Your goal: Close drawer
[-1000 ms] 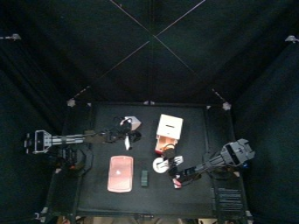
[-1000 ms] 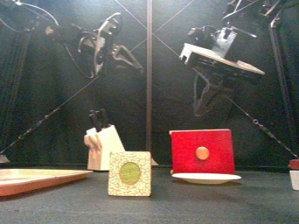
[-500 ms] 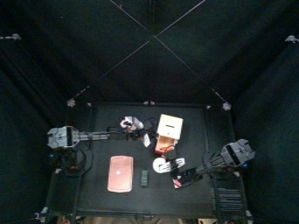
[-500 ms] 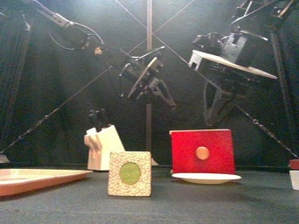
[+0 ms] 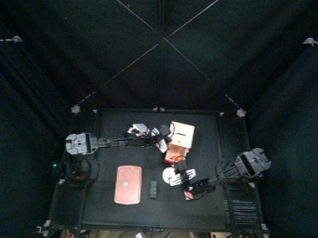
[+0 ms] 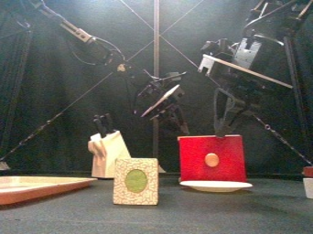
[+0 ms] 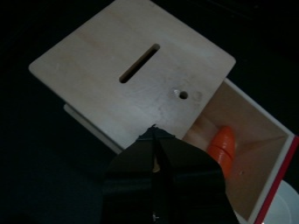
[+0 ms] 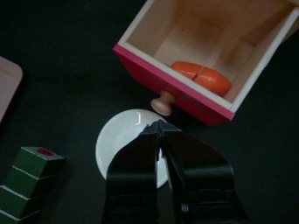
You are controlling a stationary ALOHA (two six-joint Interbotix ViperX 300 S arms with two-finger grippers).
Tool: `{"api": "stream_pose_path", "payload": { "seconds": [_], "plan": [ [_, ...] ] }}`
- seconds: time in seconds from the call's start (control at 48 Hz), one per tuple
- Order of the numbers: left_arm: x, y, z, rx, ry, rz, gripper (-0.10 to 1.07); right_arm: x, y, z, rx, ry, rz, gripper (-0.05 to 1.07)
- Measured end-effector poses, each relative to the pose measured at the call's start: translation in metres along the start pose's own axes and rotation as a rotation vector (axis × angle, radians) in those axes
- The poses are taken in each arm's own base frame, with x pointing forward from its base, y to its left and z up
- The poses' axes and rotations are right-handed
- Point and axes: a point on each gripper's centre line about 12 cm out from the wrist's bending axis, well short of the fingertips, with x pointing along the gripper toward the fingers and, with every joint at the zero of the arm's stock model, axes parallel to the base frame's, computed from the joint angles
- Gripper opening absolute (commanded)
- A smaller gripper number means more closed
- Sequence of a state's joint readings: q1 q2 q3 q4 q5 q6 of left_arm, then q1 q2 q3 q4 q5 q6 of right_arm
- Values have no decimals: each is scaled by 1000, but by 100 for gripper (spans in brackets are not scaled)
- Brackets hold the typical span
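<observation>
Drawer (image 8: 208, 54) stands pulled out of its light wooden box (image 7: 131, 74), toward the table's front, with a red front face and a small round knob (image 8: 163, 104); an orange piece (image 8: 200, 76) lies inside it. From above, the box sits a little right of the table's middle, the left gripper (image 5: 158, 136) hanging just at its left side, over the box's top by the slot, its jaws drawn nearly together on nothing. The right gripper (image 8: 156, 128) hovers just in front of the drawer's knob, above a white plate (image 8: 121, 140), its jaws close together and gripping nothing. In the front view the drawer's red face (image 6: 210, 158) stands upright behind that plate, below the right gripper.
</observation>
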State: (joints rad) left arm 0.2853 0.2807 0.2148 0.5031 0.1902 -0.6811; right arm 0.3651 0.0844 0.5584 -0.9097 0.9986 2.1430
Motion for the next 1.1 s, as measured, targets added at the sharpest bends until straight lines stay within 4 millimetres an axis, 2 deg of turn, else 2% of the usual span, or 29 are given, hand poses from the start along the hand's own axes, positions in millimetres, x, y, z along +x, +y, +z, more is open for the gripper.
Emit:
{"api": "stream_pose_path", "payload": {
  "seconds": [0.312,0.542,0.875,1.104],
  "plan": [
    [1,1,-2,2,12,9,39,30,-3,4,10,24,-17,33],
    [1,1,-2,2,13,10,39,35,-11,6,-1,16,-32,30],
    [1,1,-2,5,14,11,39,48,-22,32,28,-27,-60,29],
    [1,1,-2,0,15,10,39,53,-24,39,31,-42,-67,29]
  ]
}}
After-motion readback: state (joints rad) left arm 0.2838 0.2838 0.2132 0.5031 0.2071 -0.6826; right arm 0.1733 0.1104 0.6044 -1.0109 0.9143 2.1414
